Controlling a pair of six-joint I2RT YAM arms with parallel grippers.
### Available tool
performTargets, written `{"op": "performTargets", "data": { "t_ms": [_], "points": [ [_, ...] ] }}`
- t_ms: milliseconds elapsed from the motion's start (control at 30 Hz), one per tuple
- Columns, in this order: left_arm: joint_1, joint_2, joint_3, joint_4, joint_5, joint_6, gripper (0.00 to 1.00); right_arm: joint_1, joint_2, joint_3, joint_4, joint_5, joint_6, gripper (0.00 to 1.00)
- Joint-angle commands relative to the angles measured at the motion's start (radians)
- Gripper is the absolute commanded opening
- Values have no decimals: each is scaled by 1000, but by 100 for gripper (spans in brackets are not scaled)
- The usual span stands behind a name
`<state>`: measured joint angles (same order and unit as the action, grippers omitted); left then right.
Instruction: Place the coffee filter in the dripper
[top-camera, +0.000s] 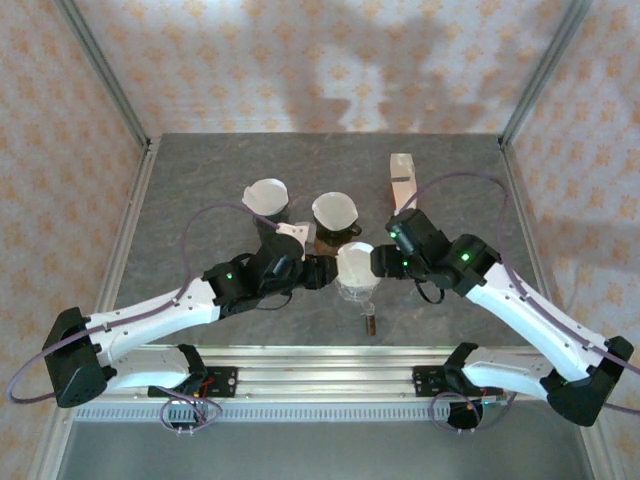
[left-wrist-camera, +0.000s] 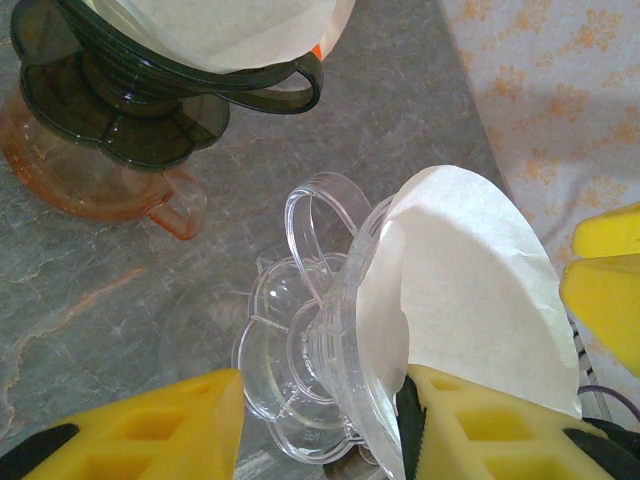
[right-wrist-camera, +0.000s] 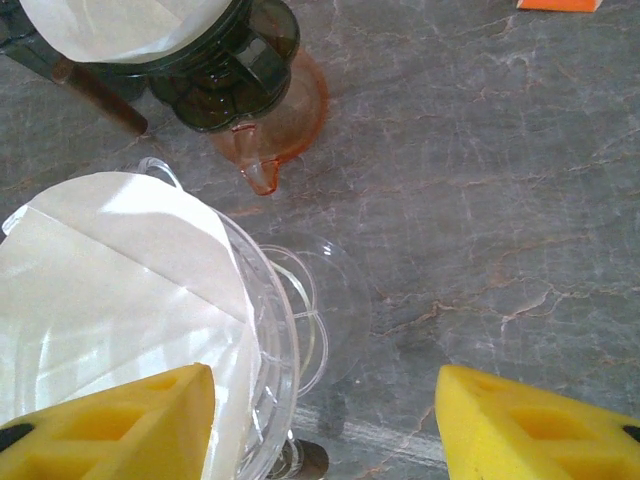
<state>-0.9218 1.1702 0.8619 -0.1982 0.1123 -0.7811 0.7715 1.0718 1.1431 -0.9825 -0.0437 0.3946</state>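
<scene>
Starting at the left edge of the worktop (top-camera: 160, 200): there's a wide bare strip of grey stone from the back-left corner down to the front rail, and only the left arm (top-camera: 150, 315) crosses it low down. Toward the back, left of centre, a paper-lined dripper (top-camera: 266, 196) stands on its own, well off the back edge. Just right of it is a smoked dripper (left-wrist-camera: 150, 100), also lined, sitting on an orange glass server (left-wrist-camera: 80, 180). In front of those, about mid-worktop, is the clear dripper (top-camera: 357, 288). The coffee filter (top-camera: 354, 262) sits in its cone, with the paper poking up above the rim. The left gripper (left-wrist-camera: 322, 385) brackets this dripper. One of its yellow fingers (left-wrist-camera: 150, 430) is at the edge of the base flange and the other is against the rim, but I honestly can't tell whether it's squeezing or just framing it. The right gripper (right-wrist-camera: 325, 375) comes in from the other side with its claw spread wide. One finger is over the paper and the other is out above bare stone, pinching nothing. A small brown item (top-camera: 369, 322) that I can't make out lies just in front of the dripper. Further right an orange-and-white box (top-camera: 402, 178) lies near the back. Past the right arm (top-camera: 530, 310) there's open stone all the way to the right edge.
</scene>
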Motion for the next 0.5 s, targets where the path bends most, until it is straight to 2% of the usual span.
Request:
{"op": "performTargets", "data": {
  "t_ms": [0, 67, 267, 467],
  "points": [
    [6, 2, -6, -22, -21, -1, 45, 4, 1, 4, 23, -18, -17, 58],
    [6, 3, -6, -22, -19, -1, 45, 4, -1, -3, 25, -22, -18, 55],
    [6, 1, -9, -19, -18, -2, 45, 4, 7, -16, 27, -38, -29, 34],
    [6, 0, -15, -18, -22, -5, 45, 5, 19, -20, 14, -10, -34, 27]
  ]
}}
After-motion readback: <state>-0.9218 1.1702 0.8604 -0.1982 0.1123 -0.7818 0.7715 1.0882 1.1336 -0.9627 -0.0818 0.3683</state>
